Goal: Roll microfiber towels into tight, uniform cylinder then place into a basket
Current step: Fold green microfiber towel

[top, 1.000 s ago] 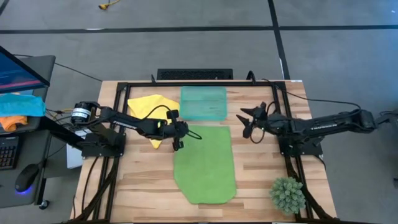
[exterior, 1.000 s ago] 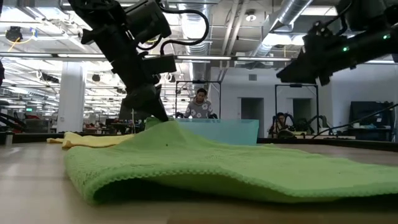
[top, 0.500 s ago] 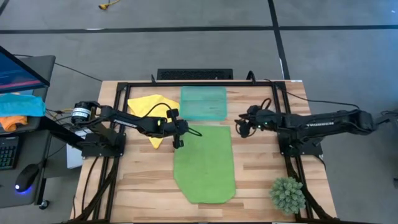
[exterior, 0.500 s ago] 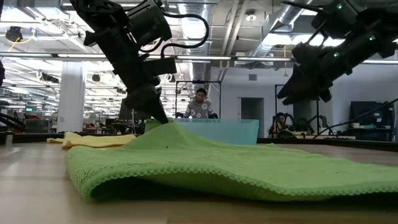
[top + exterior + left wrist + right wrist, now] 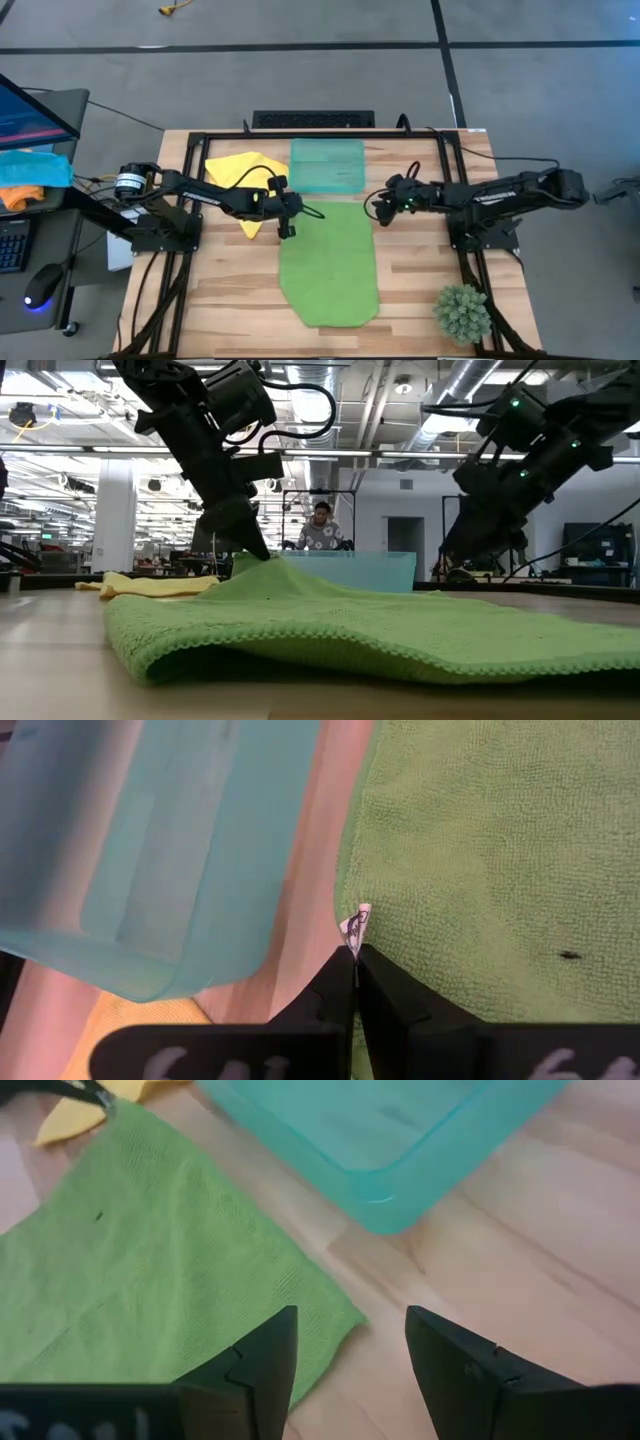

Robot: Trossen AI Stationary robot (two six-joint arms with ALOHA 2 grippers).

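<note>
The lime green towel (image 5: 330, 262) lies spread on the table's middle, also in the low view (image 5: 380, 625). My left gripper (image 5: 288, 216) is shut on its far left corner. My right gripper (image 5: 380, 208) is open and hangs just above the towel's far right corner (image 5: 340, 1320), with one finger on either side and no contact. The yellow towel (image 5: 240, 172) lies crumpled at the far left. The teal basket (image 5: 327, 165) stands just beyond the green towel. My left gripper pinches the green towel's left edge at its far corner (image 5: 352, 932) between its two shut fingers, where a small white tag sticks out. The fingers slant down from the table's left. The corner is raised into a low peak (image 5: 268, 560). The rest of the towel lies mostly flat, but its near edge arches up off the table.
A small potted plant (image 5: 462, 312) stands at the table's near right corner. Blue and orange cloths (image 5: 30, 172) lie on a side desk left of the table. A person (image 5: 322, 525) sits in the room behind. A black frame (image 5: 300, 133) borders the table top.
My right gripper has moved toward the table's left and down, from beside the basket to the green towel's far right corner, staying open. The green towel has kept its place.
</note>
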